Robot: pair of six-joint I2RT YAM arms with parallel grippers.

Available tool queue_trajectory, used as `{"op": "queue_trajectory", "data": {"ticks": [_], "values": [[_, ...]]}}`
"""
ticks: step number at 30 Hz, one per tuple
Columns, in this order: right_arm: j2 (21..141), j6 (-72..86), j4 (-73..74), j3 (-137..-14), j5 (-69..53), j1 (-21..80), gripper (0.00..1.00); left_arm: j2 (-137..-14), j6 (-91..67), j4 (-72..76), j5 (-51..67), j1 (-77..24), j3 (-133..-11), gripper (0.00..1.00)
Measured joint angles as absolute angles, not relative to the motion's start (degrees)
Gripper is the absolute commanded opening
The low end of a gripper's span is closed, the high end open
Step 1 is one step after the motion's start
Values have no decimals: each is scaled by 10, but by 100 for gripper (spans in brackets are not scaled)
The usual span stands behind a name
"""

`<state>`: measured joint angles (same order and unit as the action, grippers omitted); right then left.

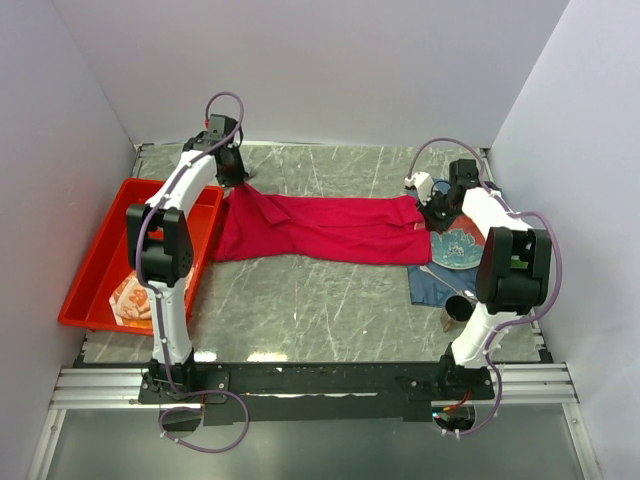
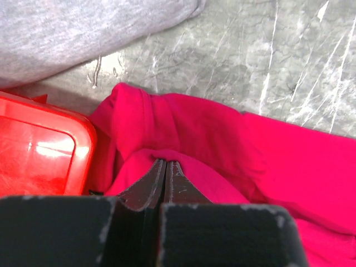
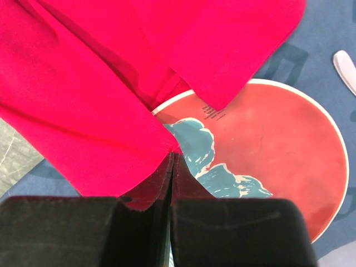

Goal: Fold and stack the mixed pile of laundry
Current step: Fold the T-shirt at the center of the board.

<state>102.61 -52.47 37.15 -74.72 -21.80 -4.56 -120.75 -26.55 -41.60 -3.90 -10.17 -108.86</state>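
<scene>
Presently observing the spreading-out step, judging by the layout: stretching the crimson shirt [image 1: 320,228] flat ahead of any fold.

Starting at the left, noting the small orange-and-white patterned cloth [image 1: 133,298] lying inside the red tray [image 1: 100,245], with neither hand touching it. Finding the left hand [image 2: 166,164] pressed together, clamped on a bunched end of the shirt just beside the tray's corner. Noting the grey garment [image 2: 78,33] lying on the desk [image 1: 320,300] beyond that end, apart from the hand and not yet folded.

Moving rightward, finding the shirt lying lengthwise across the middle of the desk, wrinkled, overlapping at the right end a painted plate [image 3: 278,144] on the dark blue placemat [image 1: 430,285]. Finding the right hand [image 3: 172,158] likewise pressed together, pinching the shirt's edge over the plate.

Judging the task early: nothing folded, nothing stacked. Recommending for the next move: opening both hands to let go of the shirt, later drawing it taut and clear of plate and tray, laying it flat on bare desk, then bringing one end over the other. Flagging the bunching at the left end as needing smoothing first.
</scene>
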Motion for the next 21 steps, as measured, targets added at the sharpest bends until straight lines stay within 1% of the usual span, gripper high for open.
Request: {"op": "queue_trajectory", "data": {"ticks": [6,7,8,9,10,11,12,13,14,15,17,19,20,21], "values": [[1023,-511,360,-749,-218,-46,0,-1216,-265,-418,-37,-101,-1112,2],[1023,-508,360,-751,-218,-46,1,-1219,-265,-418,-36,-101,-1117,7],[1023,-505,361,-754,-218,-45,9,-1223,-265,-418,-33,-101,-1120,25],[1023,-502,361,-759,-218,-45,14,-1229,-265,-421,-30,-101,-1126,33],[1023,-498,360,-766,-218,-44,18,-1237,-267,-423,-27,-101,-1133,38],[1023,-493,360,-770,-217,-43,26,-1242,-262,-423,-25,-101,-1136,43],[1023,-490,359,-775,-216,-41,30,-1247,-261,-425,-22,-101,-1139,49],[1023,-485,359,-781,-213,-39,34,-1250,-261,-427,-21,-101,-1140,51],[1023,-479,358,-788,-209,-36,39,-1251,-260,-430,-19,-101,-1140,53],[1023,-474,355,-794,-207,-32,40,-1251,-260,-432,-17,-101,-1141,59],[1023,-463,353,-807,-205,-23,42,-1251,-259,-435,-14,-100,-1145,62],[1023,-459,351,-821,-206,-11,43,-1243,-257,-435,-12,-99,-1145,61],[1023,-459,352,-827,-208,-5,43,-1237,-256,-435,-9,-99,-1144,59],[1023,-461,352,-835,-213,3,43,-1225,-256,-429,-5,-99,-1134,54]]}}
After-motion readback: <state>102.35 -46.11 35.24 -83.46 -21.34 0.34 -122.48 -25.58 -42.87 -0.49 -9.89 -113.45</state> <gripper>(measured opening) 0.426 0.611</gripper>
